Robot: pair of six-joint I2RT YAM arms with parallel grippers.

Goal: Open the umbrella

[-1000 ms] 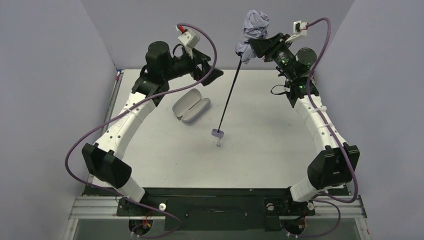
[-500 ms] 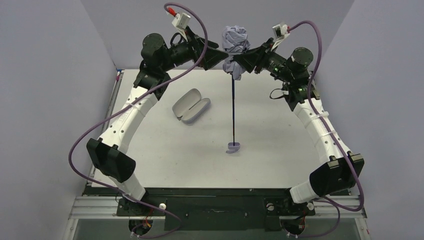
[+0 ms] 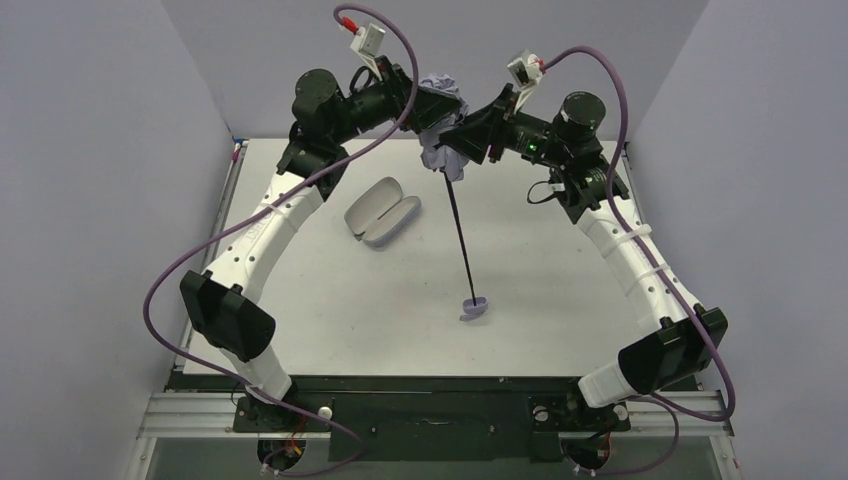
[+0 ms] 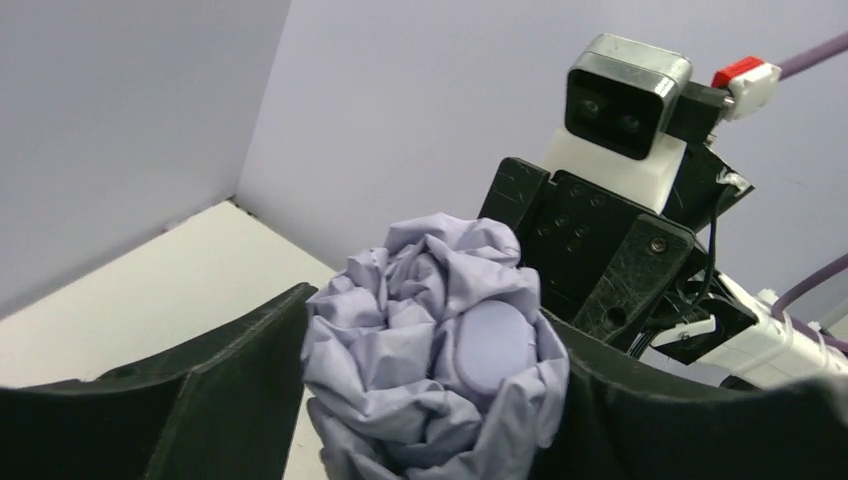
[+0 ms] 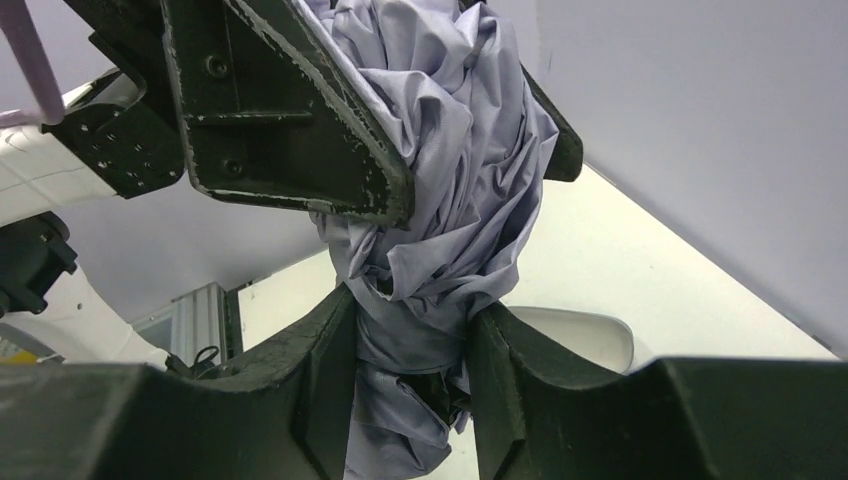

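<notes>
The umbrella [image 3: 441, 140] hangs folded above the back of the table, its pale lavender canopy bunched up high. Its thin black shaft [image 3: 460, 230] slants down to the small lavender handle [image 3: 474, 305], which is just above or on the table. My right gripper [image 5: 412, 310] is shut on the lower part of the canopy bundle [image 5: 450, 150]. My left gripper [image 4: 435, 325] reaches in from the left, and both its fingers press against the top of the bundle [image 4: 400, 340], with the round end cap [image 4: 492, 345] between them.
A pale grey oval hard case [image 3: 382, 211] lies open on the table left of the shaft. Grey walls close in on three sides. The two wrists meet close together over the back edge.
The right arm has carried the umbrella leftward and the handle has swung right and nearer. The left gripper has come up to the canopy top and closed against it.
</notes>
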